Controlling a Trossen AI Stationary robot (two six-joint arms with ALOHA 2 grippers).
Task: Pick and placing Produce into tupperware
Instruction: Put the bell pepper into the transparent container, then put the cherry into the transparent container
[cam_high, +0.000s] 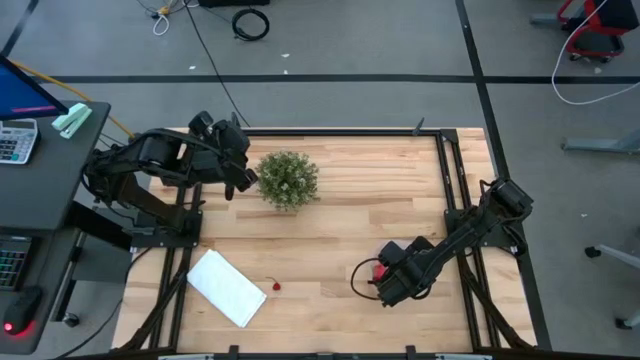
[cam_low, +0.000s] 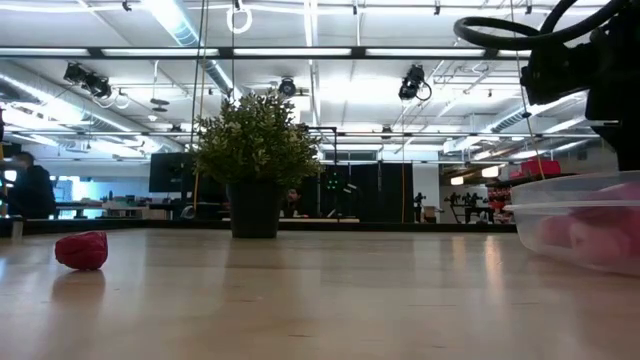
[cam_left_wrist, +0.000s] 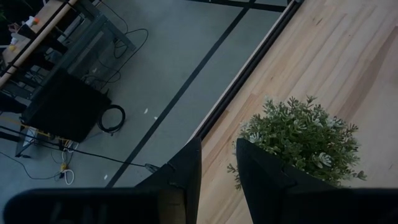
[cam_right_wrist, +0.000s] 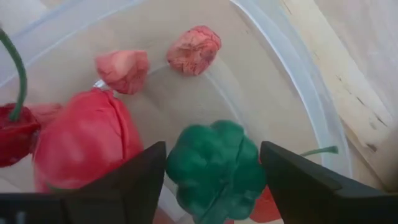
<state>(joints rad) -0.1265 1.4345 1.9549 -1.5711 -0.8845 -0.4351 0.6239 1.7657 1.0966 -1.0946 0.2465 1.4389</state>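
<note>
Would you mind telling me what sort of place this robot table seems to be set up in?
Most likely a large robotics lab or workshop hall: strip lights and ceiling-hung cameras show overhead, cables trail across the taped grey floor, and a desk with a calculator stands beside the wooden table.

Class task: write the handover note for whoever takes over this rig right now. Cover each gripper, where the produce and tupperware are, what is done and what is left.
Right gripper: part open, over the tupperware, green piece gripped between its fingers.
Left gripper: slightly apart, holding nothing, waiting by the plant at the table's far left.
Tupperware: near right of the table; inside are several red and pink pieces.
Done: most produce is in.
Left: release the green piece into the tupperware; one red piece lies on the table beside the white rectangle; pick it and place it.
</note>
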